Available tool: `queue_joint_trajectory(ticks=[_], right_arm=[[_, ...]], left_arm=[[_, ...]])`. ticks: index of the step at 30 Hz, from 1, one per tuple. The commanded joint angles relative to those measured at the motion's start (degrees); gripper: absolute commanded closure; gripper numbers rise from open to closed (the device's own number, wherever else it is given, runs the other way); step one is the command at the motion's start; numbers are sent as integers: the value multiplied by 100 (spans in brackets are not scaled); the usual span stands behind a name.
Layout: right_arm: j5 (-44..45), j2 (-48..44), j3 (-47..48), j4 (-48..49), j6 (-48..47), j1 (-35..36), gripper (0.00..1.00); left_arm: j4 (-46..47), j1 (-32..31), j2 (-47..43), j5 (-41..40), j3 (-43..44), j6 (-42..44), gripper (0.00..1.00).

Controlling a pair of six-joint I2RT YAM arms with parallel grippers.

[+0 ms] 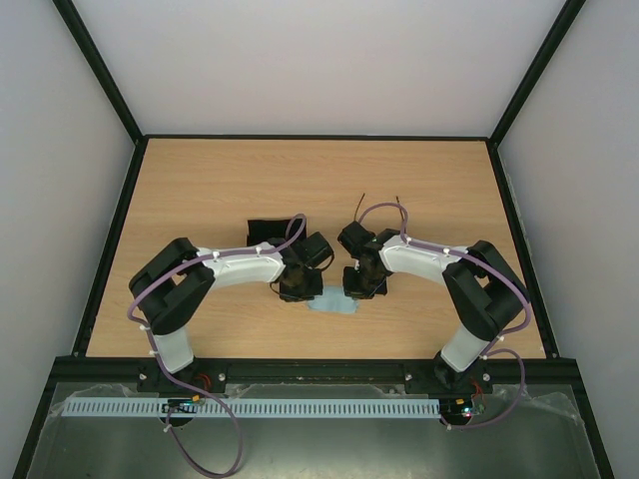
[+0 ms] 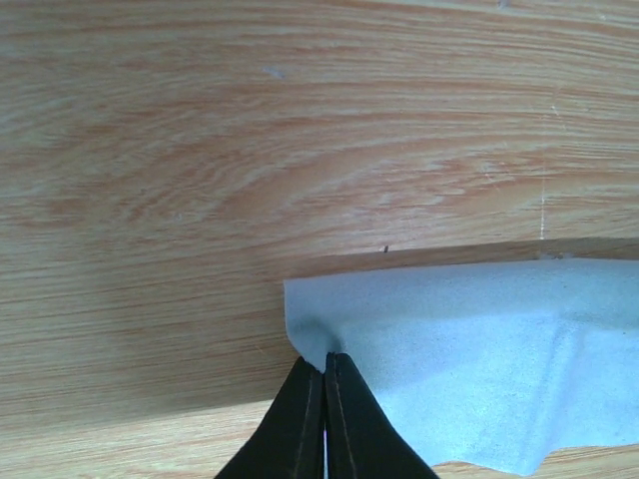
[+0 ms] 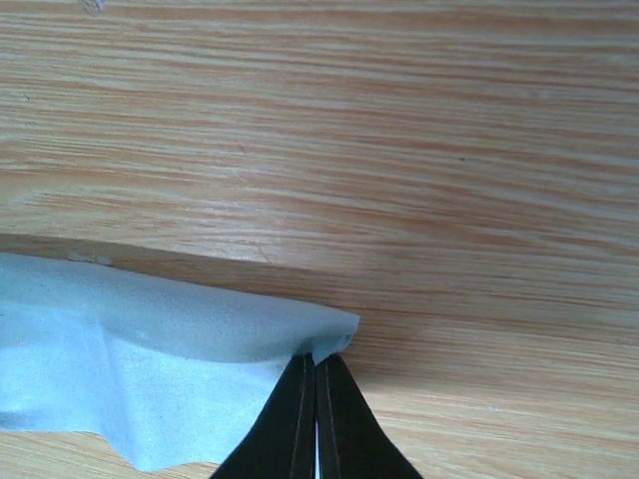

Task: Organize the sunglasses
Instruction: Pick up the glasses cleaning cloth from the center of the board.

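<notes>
A light blue cloth (image 1: 333,305) lies on the wooden table between my two grippers. My left gripper (image 2: 324,363) is shut on the cloth's (image 2: 469,359) left corner, which is pinched up off the wood. My right gripper (image 3: 317,363) is shut on the right corner of the cloth (image 3: 150,349), lifting a fold. From above, the left gripper (image 1: 301,288) and right gripper (image 1: 360,286) sit at the cloth's two ends. Of the sunglasses, only two thin dark temple arms (image 1: 360,204) show, beyond the right wrist; the lenses are hidden.
A black oblong case (image 1: 266,230) lies behind the left wrist. The table (image 1: 200,190) has a black raised border on all sides, with pale walls beyond it.
</notes>
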Motion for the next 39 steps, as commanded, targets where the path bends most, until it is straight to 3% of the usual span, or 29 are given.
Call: queue_joint_trajectory(ticks=[1,21,39], right_arm=[[-106,-1,68,-265,-36,9,99],[-266,522,1751,-800,-104,11,99],[-373,1838,4182,-1524,-339,14,99]], left_arm=[[-247,-19,40,-98,-60,-92,98],[-622,841,-845,-312,159,-9,98],[-1197,2033,-1173,-184,783,679,98]])
